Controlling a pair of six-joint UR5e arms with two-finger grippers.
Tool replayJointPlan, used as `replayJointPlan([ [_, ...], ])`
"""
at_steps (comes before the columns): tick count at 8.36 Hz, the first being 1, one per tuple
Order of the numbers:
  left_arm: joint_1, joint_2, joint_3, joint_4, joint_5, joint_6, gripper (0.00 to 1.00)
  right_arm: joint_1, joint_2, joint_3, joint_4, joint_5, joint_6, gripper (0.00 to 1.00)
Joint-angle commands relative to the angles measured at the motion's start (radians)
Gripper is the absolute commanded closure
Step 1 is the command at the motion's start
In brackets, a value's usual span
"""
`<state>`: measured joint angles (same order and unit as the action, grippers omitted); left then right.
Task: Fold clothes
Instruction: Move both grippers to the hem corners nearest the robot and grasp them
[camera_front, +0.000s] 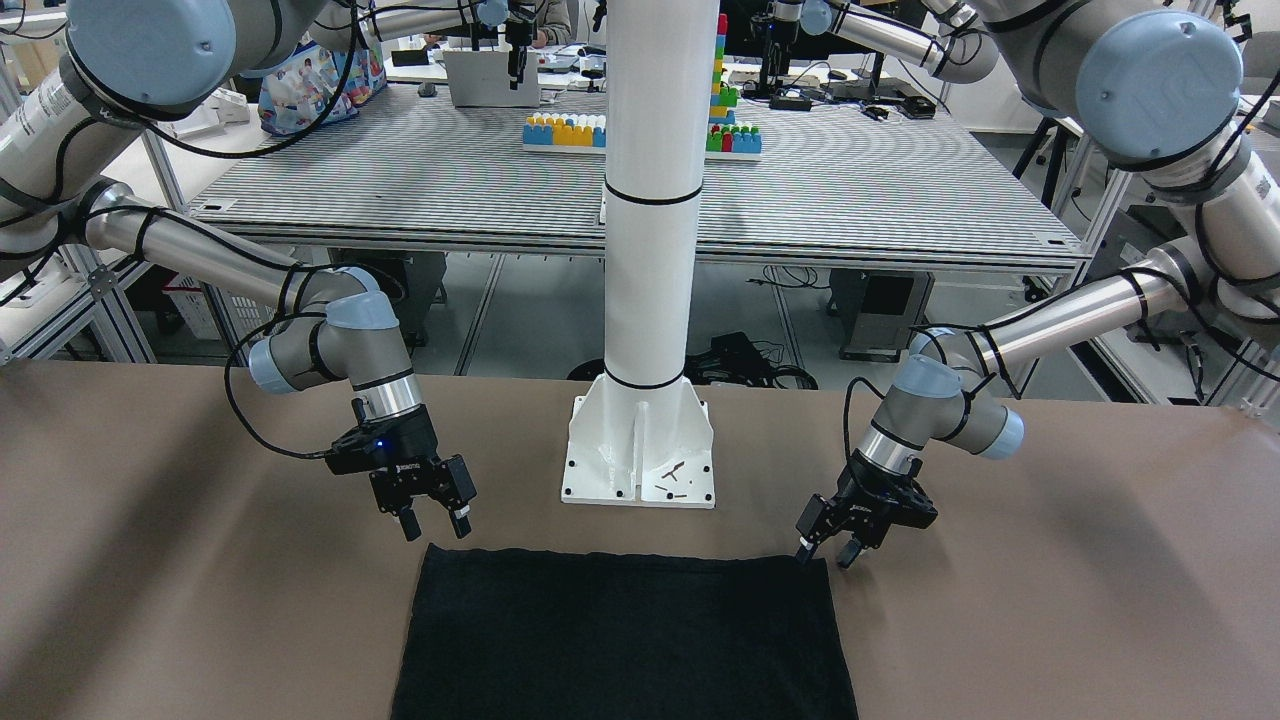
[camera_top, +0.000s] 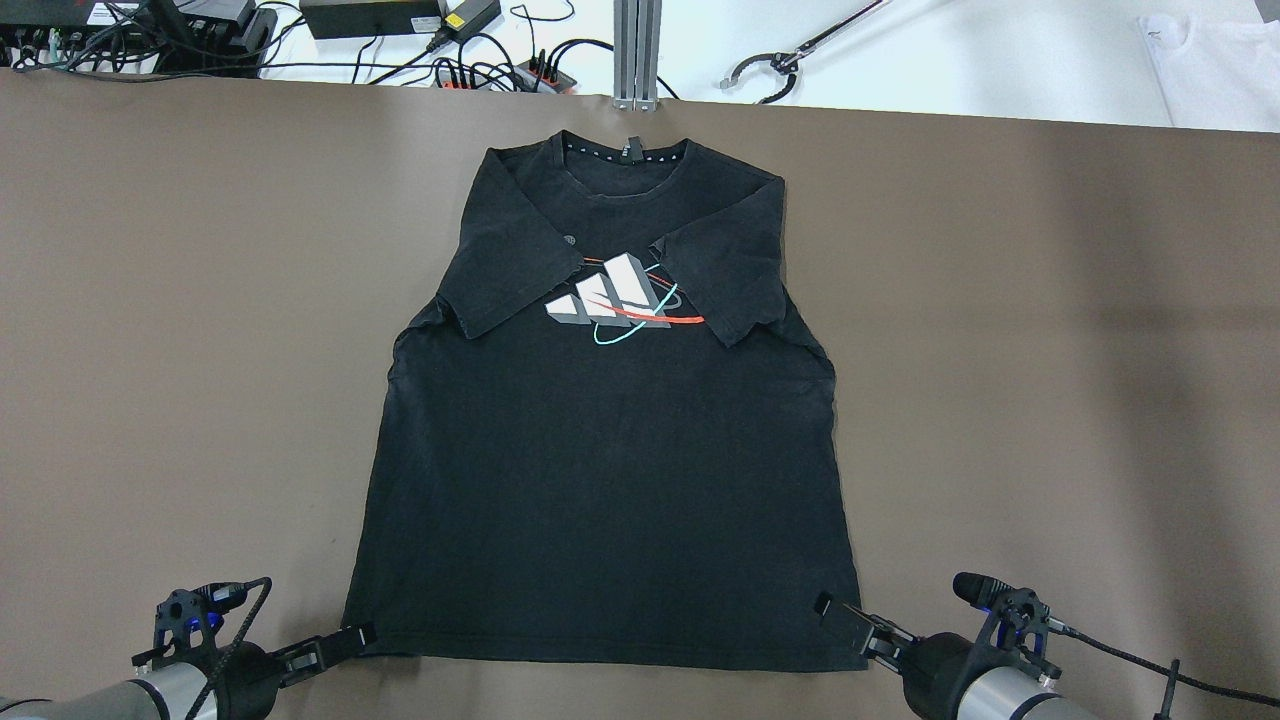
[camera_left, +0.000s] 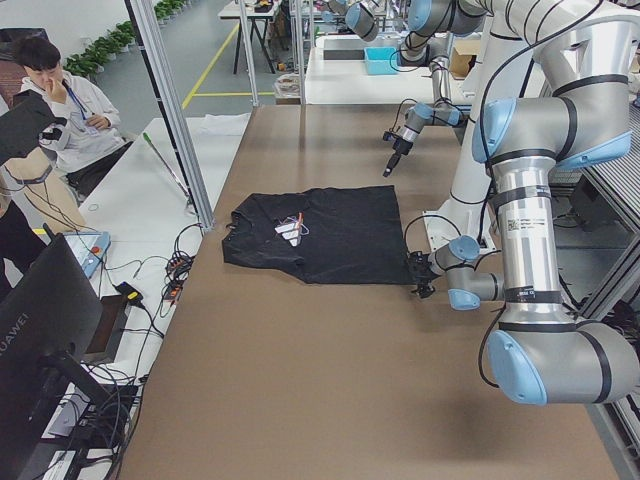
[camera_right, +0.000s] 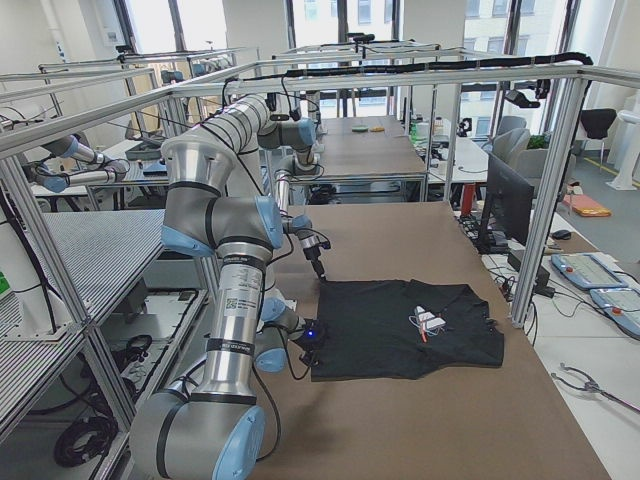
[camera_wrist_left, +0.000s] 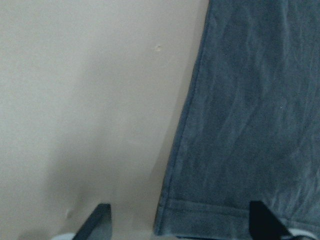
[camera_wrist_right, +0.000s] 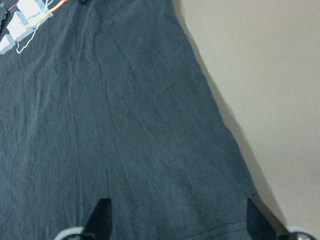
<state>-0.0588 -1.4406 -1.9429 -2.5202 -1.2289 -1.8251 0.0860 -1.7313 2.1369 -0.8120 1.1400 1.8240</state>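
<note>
The clothes are one black T-shirt (camera_top: 600, 480) with a white, red and teal chest print, lying flat with both sleeves folded inward and its collar at the far edge. My left gripper (camera_top: 340, 640) is open at the hem's left corner. In the left wrist view its fingertips (camera_wrist_left: 102, 222) straddle that corner of the shirt (camera_wrist_left: 250, 125). My right gripper (camera_top: 840, 615) is open over the hem's right corner. The right wrist view shows fabric (camera_wrist_right: 125, 125) between its spread fingertips (camera_wrist_right: 100, 217). From the front, both the left gripper (camera_front: 825, 555) and the right gripper (camera_front: 435, 525) hover just above the hem (camera_front: 620, 640).
The white pillar's base plate (camera_front: 640, 450) stands behind the hem, between the arms. Cables and power strips (camera_top: 480, 70) line the far table edge beside a metal tool (camera_top: 780, 70). A seated person (camera_left: 60, 100) is beyond the far end. Bare brown tabletop (camera_top: 1050, 350) flanks the shirt.
</note>
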Motion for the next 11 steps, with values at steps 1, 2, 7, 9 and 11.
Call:
replayJointPlan([
  [1, 0.002, -0.001, -0.004, 0.001, 0.0, 0.004, 0.55, 0.0, -0.001, 0.0, 0.001, 0.001, 0.0, 0.05],
  [2, 0.002, -0.001, -0.004, 0.001, 0.0, 0.006, 0.64, 0.0, -0.001, 0.0, 0.001, 0.001, 0.0, 0.05],
  [7, 0.0, 0.0, -0.01, 0.001, -0.001, 0.013, 0.97, 0.0, -0.002, -0.003, 0.001, 0.007, -0.003, 0.05],
  [9, 0.002, 0.0, -0.011, 0.001, -0.001, 0.015, 1.0, -0.002, -0.025, -0.02, -0.003, 0.012, -0.003, 0.06],
  [11, 0.002, -0.001, -0.011, 0.001, 0.0, 0.015, 1.0, -0.02, -0.034, -0.081, -0.001, 0.009, -0.003, 0.06],
])
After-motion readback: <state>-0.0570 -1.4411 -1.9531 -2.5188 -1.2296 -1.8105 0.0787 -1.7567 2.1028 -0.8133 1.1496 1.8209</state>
